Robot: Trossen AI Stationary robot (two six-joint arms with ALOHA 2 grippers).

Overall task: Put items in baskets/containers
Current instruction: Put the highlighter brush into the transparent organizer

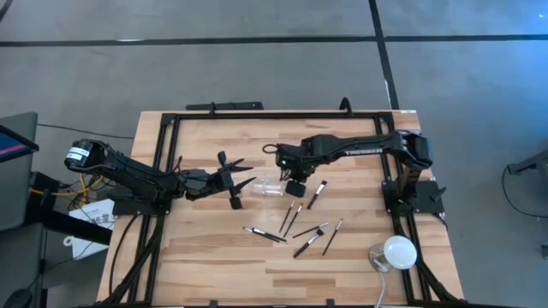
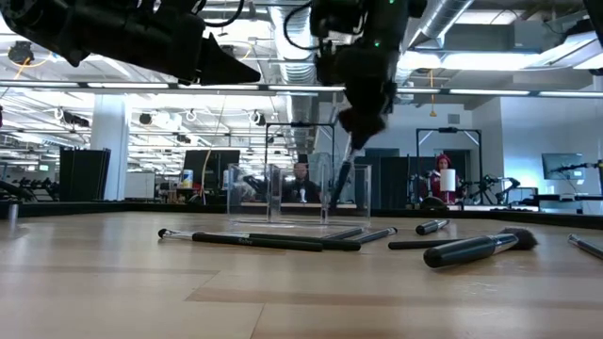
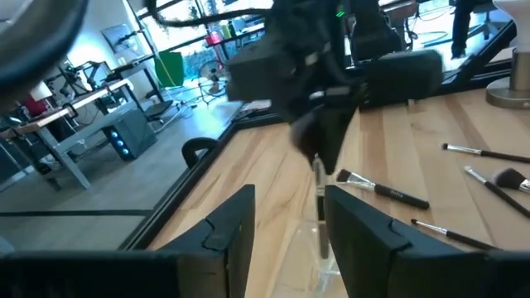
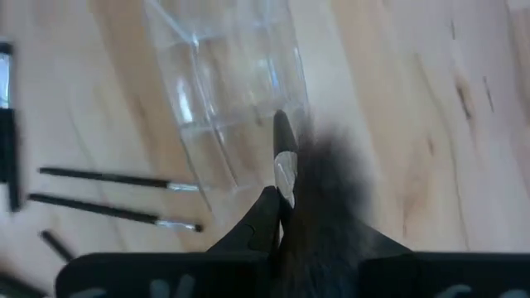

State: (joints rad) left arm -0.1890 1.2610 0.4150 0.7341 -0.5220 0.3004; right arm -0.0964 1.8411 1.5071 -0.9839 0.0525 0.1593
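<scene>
Brushes [image 1: 292,217] are scattered on the wooden table [image 1: 205,257], on the side of the clear container [image 1: 267,187] toward the white dome-shaped object [image 1: 398,251]. One brush [image 2: 340,179] is held by the right gripper [image 2: 356,121], whose fingers are clamped on its upper end. It is held with its long axis steeply tilted and its lower end down at the container's right-hand part in the low view. In the right wrist view the brush tip [image 4: 283,132] is seen over the container wall [image 4: 217,108]; whether it is already inside cannot be told.

The left gripper [image 1: 233,175] is positioned just beside the container's opposite end, with its fingers [image 3: 233,223] partly open and higher than the container. It is not in contact with the plastic.

The coming move is judged to depend on the brush being directly above the container, so a short descent and release by the right gripper would be required.
</scene>
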